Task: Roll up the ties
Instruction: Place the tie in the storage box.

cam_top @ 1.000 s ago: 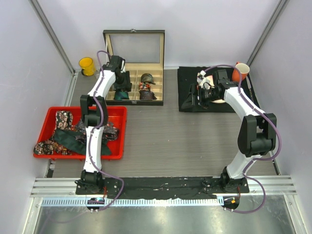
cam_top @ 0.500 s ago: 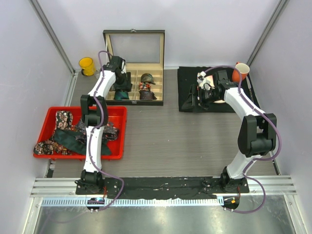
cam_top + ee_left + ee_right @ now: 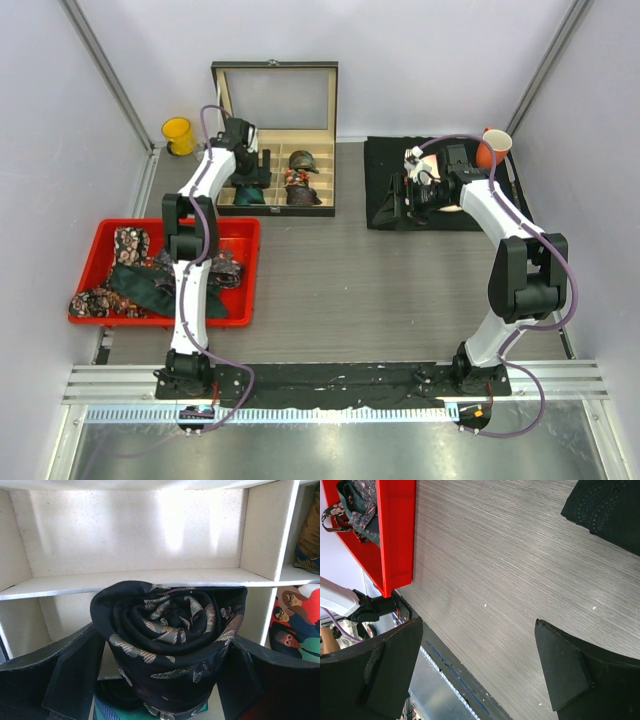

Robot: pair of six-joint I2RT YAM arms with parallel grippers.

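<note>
My left gripper point(image 3: 249, 180) reaches into the wooden tie box point(image 3: 274, 69). In the left wrist view it point(image 3: 160, 677) is open around a rolled dark tie point(image 3: 167, 630) with beige leaf prints next to the cream dividers point(image 3: 265, 530). A green-and-blue roll point(image 3: 120, 705) lies under it. Three more rolled ties point(image 3: 303, 160) sit in the compartments to the right. Several loose floral and dark green ties point(image 3: 140, 285) lie in the red tray point(image 3: 254, 270). My right gripper point(image 3: 398, 205) is open and empty over the black mat point(image 3: 385, 150).
A yellow cup point(image 3: 179, 135) stands left of the box. An orange-and-white cup point(image 3: 493, 147) stands at the mat's far right corner. The right wrist view shows the grey table, the red tray point(image 3: 395, 535) and a mat corner point(image 3: 610, 510).
</note>
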